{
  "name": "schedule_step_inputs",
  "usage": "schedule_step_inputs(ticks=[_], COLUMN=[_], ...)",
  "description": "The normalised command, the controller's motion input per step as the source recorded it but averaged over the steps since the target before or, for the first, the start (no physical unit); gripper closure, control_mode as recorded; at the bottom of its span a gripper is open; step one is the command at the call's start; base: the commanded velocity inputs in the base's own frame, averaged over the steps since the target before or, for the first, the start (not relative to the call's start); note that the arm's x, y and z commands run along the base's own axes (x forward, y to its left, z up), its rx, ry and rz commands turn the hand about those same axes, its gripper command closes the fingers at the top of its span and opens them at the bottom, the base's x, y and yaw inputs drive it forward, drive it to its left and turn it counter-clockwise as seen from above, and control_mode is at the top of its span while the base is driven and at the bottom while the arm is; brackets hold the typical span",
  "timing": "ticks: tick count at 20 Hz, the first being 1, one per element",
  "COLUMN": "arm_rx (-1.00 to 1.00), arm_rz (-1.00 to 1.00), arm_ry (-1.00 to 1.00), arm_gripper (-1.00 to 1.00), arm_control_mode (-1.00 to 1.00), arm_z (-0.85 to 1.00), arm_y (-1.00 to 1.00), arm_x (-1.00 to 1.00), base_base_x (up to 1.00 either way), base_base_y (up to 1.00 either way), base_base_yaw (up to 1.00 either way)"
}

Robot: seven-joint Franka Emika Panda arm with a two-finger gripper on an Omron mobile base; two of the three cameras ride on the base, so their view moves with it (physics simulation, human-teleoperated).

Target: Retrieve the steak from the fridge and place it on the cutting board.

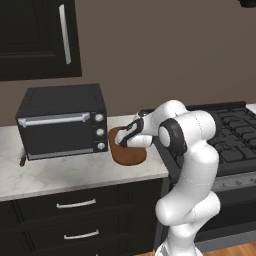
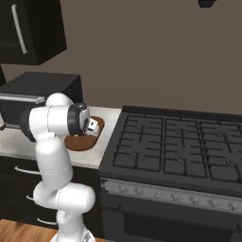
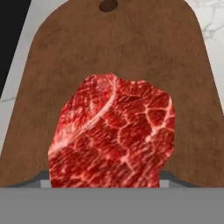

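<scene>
Placing step: steak [image 3: 111, 135] over the board [image 3: 118, 48], beside the oven [image 1: 62, 122]; gripper [image 3: 105, 183] apparently pinching it. Next, likely: lower, release.

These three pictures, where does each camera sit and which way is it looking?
Left base view: behind the arm to its left, looking forward and down at the counter, toaster oven and board; the white arm rises at lower right.
Right base view: behind the arm to its right, facing the stove; the arm rises at lower left.
Hand view: on the hand, looking down at the steak over the board.
Both base views share the arm, board, toaster oven and stove.
</scene>
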Motion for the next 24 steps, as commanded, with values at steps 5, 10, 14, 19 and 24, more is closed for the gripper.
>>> schedule_step_inputs(ticks=[5, 10, 14, 19, 24], arm_rx=[0.0, 0.0, 0.0, 0.0, 0.0], arm_rz=[-0.01, 0.0, 0.0, 0.0, 0.0], arm_ry=[0.01, 0.01, 0.0, 0.0, -0.04], arm_gripper=[-1.0, -1.0, -1.0, -1.0, -1.0], arm_control_mode=[-1.0, -1.0, -1.0, -1.0, -1.0], arm_z=[-0.34, -0.06, 0.0, 0.01, 0.35], arm_y=[0.09, 0.0, 0.0, 0.0, 0.0], arm_x=[0.16, -0.02, -0.16, -0.16, -0.32], base_base_x=[0.0, 0.0, 0.0, 0.0, 0.0], base_base_y=[0.0, 0.0, 0.0, 0.0, 0.0], base_base_yaw=[0.0, 0.0, 0.0, 0.0, 0.0])
